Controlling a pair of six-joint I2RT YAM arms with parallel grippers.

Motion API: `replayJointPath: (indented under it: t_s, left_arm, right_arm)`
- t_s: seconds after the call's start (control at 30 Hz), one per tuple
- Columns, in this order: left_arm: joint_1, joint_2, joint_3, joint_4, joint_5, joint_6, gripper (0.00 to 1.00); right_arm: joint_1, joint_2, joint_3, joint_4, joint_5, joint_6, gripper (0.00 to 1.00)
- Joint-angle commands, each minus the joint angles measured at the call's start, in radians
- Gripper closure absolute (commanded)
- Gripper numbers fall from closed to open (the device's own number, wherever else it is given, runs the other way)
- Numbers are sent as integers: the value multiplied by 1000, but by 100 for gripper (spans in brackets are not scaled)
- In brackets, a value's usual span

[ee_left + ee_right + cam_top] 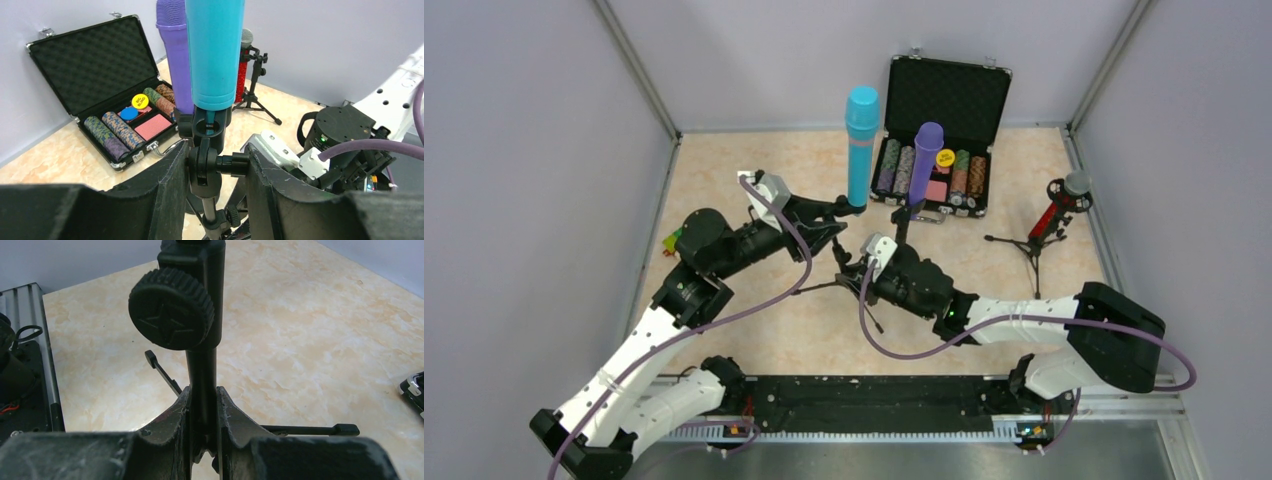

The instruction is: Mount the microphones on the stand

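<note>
Near the middle of the table [724, 170], a little toward its far edge, the teal-blue microphone [862, 145] stands upright in the clip of a tripod stand [829, 286], so this 1 looks attached. The purple microphone [925, 160] is up on a 2nd stand [902, 228] just to the right of it, in front of the open poker-chip case [949, 95]. The red microphone [1057, 212] leans on a 3rd stand [1034, 250] by the right edge. The left gripper [216, 160] is partly closed around the swivel joint [202, 167], with 1 finger against the joint and the other on the end of its clamping knob [235, 164]. The right gripper [202, 397] is nearly closed on the post [201, 370] lower down, apparently on the same stand. The main danger, as I judge it, is a tall load on thin legs. Whether the knob is tight cannot be told, and if it is loose, letting go could drop the teal-blue microphone onto the purple one and into the case. With 2 arms on 1 stand, any mismatch in their motion could twist the joint or skid the legs. A finger snagging the knob on the way out could drag the whole stand over.
</note>
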Motion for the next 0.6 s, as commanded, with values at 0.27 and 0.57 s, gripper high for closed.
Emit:
replayJointPath:
  t_s: [0.27,0.57]
  left_arm:
    - [0,-91,40,245,84,54,100]
    - [0,-84,36,200,75,72,100]
  right_arm:
    - [10,3,-30,13,-91,-3,100]
    - [10,-43,2,-29,-62,-2,94]
